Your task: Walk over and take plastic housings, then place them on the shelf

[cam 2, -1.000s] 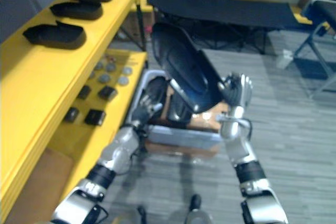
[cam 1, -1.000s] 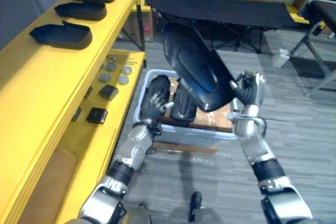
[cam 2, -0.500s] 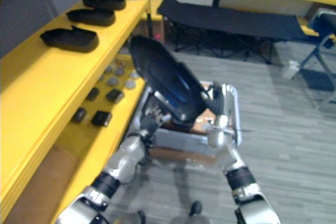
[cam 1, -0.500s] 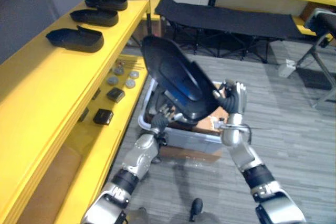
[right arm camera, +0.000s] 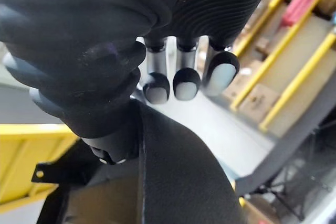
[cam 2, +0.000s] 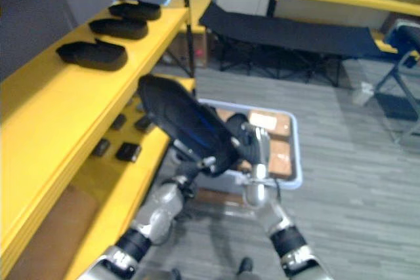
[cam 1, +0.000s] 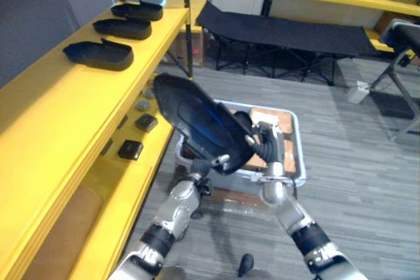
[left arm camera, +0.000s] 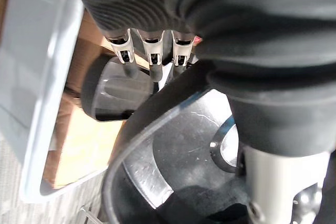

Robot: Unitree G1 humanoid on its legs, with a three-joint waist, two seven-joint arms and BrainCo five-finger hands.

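Left eye view, item 1: black plastic housing (cam 1: 197,122), long and glossy, tilted, carried in the right hand above a grey bin (cam 1: 299,149). Left hand (left arm camera: 152,59): fingers behind the housing's rim, thumb inside its hollow, open round the rim. Right hand (cam 1: 269,152): at the housing's opposite, near end, fingers closed on its edge, gripping it. The bin stands on the grey floor just beside the yellow shelf (cam 1: 59,109) and contains cardboard (cam 1: 279,122) and a dark part (left arm camera: 107,95). Shelf top: 3 black housings in a row, nearest (cam 1: 98,55), middle (cam 1: 122,27), farthest (cam 1: 136,10). Lower level: 4 small black blocks (cam 1: 130,149). Behind the bin: black folding cot (cam 1: 282,27).
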